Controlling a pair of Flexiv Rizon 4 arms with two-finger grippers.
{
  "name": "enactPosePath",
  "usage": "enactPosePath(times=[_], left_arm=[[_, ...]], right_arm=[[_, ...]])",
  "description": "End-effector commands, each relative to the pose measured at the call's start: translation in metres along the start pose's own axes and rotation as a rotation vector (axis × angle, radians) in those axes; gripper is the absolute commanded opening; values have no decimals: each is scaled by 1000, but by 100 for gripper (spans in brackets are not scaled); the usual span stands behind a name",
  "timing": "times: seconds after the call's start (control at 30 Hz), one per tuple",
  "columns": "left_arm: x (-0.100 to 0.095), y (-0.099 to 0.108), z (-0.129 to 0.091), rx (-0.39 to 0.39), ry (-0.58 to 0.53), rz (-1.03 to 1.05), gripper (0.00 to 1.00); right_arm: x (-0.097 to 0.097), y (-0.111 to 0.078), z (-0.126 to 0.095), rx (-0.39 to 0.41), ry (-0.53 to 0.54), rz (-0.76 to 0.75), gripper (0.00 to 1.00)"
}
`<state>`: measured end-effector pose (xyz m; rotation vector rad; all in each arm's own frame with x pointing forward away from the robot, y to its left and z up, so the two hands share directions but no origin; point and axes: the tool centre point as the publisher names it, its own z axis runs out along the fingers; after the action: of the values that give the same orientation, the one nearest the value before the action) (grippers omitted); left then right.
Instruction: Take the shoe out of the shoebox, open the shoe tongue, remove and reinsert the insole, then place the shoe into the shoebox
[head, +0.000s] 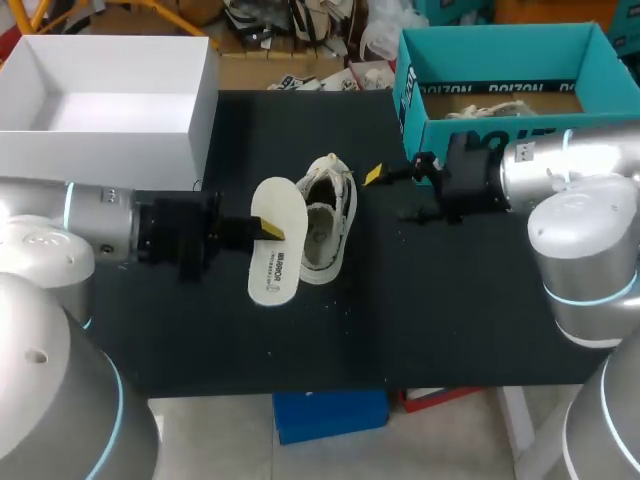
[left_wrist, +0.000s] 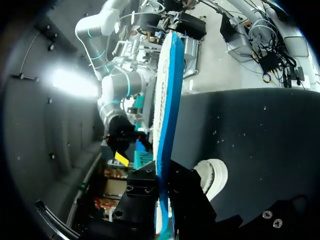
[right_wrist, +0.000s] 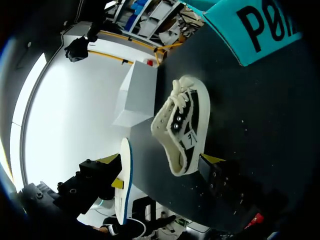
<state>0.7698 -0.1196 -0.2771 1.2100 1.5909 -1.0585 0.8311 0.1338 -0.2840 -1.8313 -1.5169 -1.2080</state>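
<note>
White box: open, on the far left corner of the tabletop, well apart from the shoe.
Left arm: enters from the left edge and lies level over the tabletop, pointing toward the middle.
Left claw: pinches the insole. In the left wrist view both black fingers press on the insole's two faces, with the left claw closed around the middle of its length.
Insole: white on one face and blue on the other. It is held in the left claw, just beside the shoe on the shoe's left side. It is seen edge-on in the left wrist view and in the right wrist view. Whether its lower end touches the tabletop cannot be told.
Shoe: out of the shoebox, resting on the tabletop near the middle, between the two claws. The opening faces up and the laced end points toward the far edge. Its black side panel and white sole face the right wrist camera.
Right claw: fingers spread, nothing between them. It is near the shoe's right side and apart from it.
Shoebox: teal, open-topped, on the far right of the tabletop, behind the right claw.
Right arm: enters from the right edge, in front of the shoebox.
</note>
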Motion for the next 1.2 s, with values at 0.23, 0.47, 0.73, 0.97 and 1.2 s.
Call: enactPosePath(times=[0.23,0.47,0.73,0.97,1.2], left_arm=[[4,-42,-33,19,67,-26,0],[5,-56,-38,68,73,-39,0],[9,-75,-39,149,134,-71,0],[15,-82,-31,304,133,-149,0],[16,-74,-21,368,244,-136,0]], right_arm=[[7,-32,-78,-144,-112,6,100],[22,-42,-88,-84,-92,-30,100],[22,-42,-88,-84,-92,-30,100],[22,-42,-88,-84,-92,-30,100],[22,-42,-88,-84,-92,-30,100]])
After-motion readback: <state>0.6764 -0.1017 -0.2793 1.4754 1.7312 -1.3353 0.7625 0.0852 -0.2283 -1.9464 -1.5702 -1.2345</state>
